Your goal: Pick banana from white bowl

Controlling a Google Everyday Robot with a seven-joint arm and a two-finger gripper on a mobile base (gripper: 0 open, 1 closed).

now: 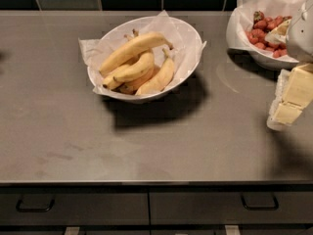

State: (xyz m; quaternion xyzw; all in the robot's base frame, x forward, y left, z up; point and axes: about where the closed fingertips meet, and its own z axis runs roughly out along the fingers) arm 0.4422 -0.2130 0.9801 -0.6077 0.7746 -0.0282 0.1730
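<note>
The white bowl (191, 32), lined with crinkled white paper, stands on the grey counter left of centre. It holds several yellow bananas. The banana (133, 49), the longest one, lies on top of the pile. It runs from lower left to upper right, with its dark stem tip toward the right rim. My gripper (289, 100), with cream-coloured pads, hangs at the right edge of the camera view. It is over the counter, well to the right of the bowl and lower in the picture. It holds nothing that I can see.
A second paper-lined bowl of red strawberries (264, 31) stands at the back right, just above my gripper. A dark tiled wall runs along the back. The counter's front edge (146, 182) has drawers with handles (34, 205) below it.
</note>
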